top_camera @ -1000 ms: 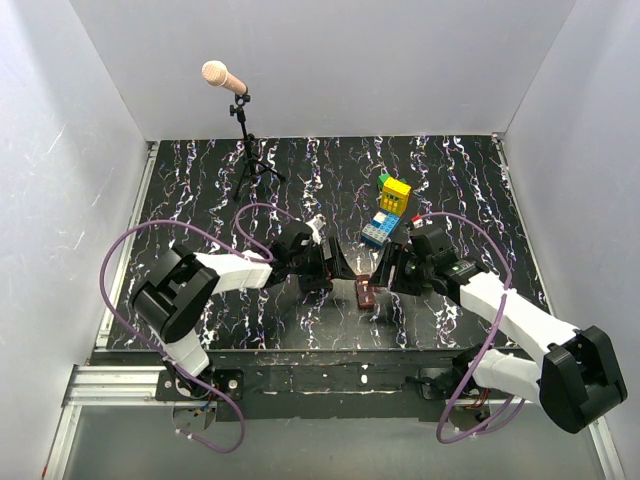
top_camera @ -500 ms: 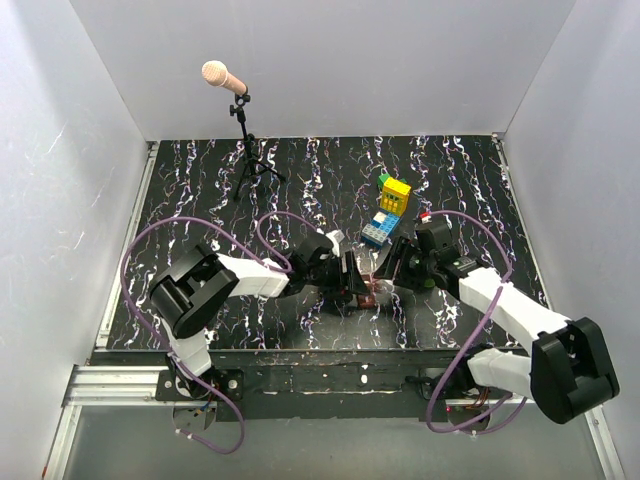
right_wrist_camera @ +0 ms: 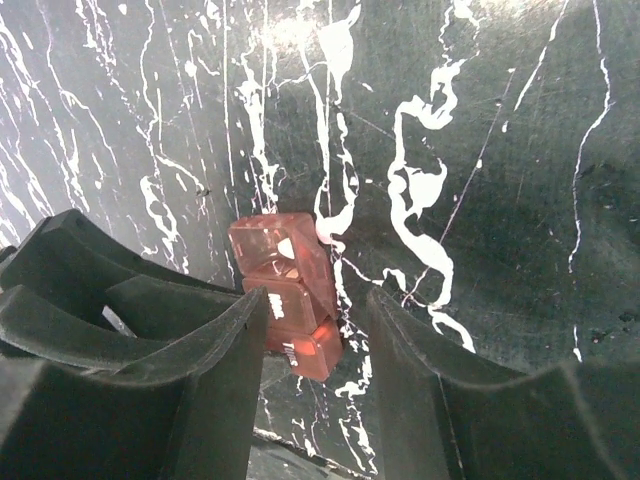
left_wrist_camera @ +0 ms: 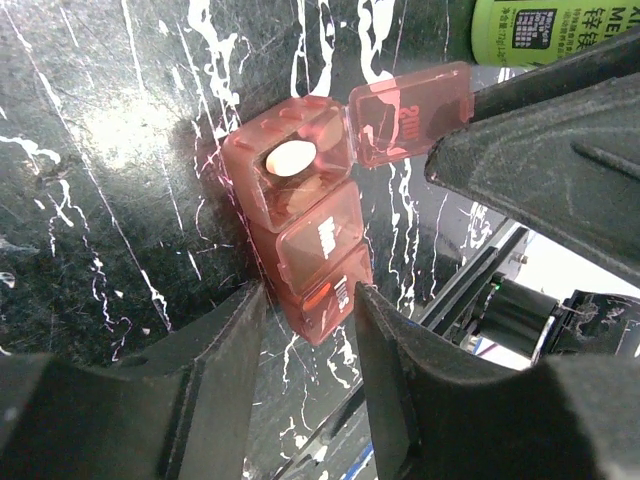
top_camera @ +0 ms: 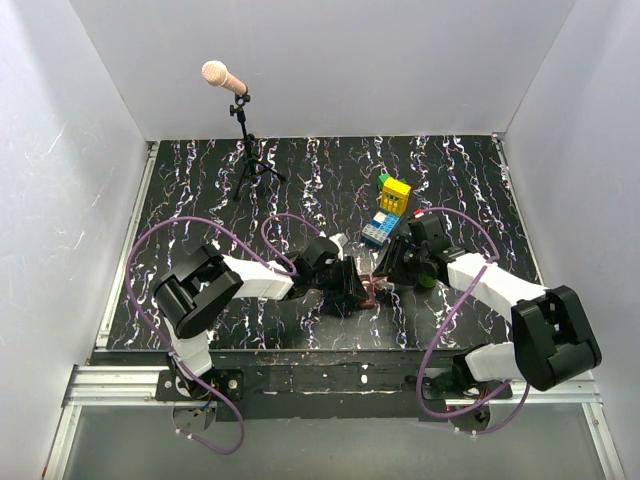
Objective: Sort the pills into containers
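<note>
The red-brown box [left_wrist_camera: 305, 225] lies on the black marbled table [left_wrist_camera: 110, 200], its far flap lid [left_wrist_camera: 410, 110] swung open over a pale pill [left_wrist_camera: 290, 157]. My left gripper [left_wrist_camera: 310, 300] is shut on the box's near end, one finger against each side. In the right wrist view the box [right_wrist_camera: 290, 300] sits between the fingers of my right gripper [right_wrist_camera: 318, 310], which is open with a gap on the right side. That gripper's dark fingers [left_wrist_camera: 540, 150] reach the open lid's edge. The green bottle [left_wrist_camera: 540, 30] stands just to the right of them. From above, both grippers meet at the box [top_camera: 370, 292].
A yellow-and-blue brick stack [top_camera: 388, 212] stands just behind the right gripper [top_camera: 388, 272]. A microphone [top_camera: 225, 77] on a tripod stand [top_camera: 250, 165] is at the back left. White walls enclose the table on three sides.
Both grippers have moved in on the box from either side. The left jaws have narrowed onto the box's end and the right jaws have narrowed somewhat.
</note>
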{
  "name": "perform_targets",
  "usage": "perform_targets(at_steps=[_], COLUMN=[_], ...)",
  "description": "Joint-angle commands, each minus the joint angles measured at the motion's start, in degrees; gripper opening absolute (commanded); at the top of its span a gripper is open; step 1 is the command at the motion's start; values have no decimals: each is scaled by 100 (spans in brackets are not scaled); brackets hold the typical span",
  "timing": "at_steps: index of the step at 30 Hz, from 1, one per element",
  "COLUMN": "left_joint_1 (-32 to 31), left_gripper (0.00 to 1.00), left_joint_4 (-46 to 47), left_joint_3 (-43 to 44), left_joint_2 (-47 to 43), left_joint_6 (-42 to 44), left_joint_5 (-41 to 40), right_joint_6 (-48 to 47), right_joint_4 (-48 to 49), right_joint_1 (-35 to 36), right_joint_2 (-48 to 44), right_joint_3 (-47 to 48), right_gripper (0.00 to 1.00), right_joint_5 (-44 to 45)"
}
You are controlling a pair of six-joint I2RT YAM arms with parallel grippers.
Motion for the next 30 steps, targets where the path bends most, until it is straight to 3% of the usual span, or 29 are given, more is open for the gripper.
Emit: perform_targets(at_steps=[1,13,30], left_joint_1=[-28,-37,-28], left_gripper=[38,30,29], left_joint_4=[-612,-928,-1403], left_joint_3=[125,275,556], left_joint_2=[150,370,555], left_joint_6=[288,482,710], left_joint_5=[-414,-528,-537], right_joint_6=[-104,-183,-227], right_joint_4=[295,523,357], right_joint_1=[-74,-74,-82], right_joint_2=[120,410,103], right_joint_3=[259,356,373], right_gripper=[50,43,33], right_joint_5=[-125,-301,-564])
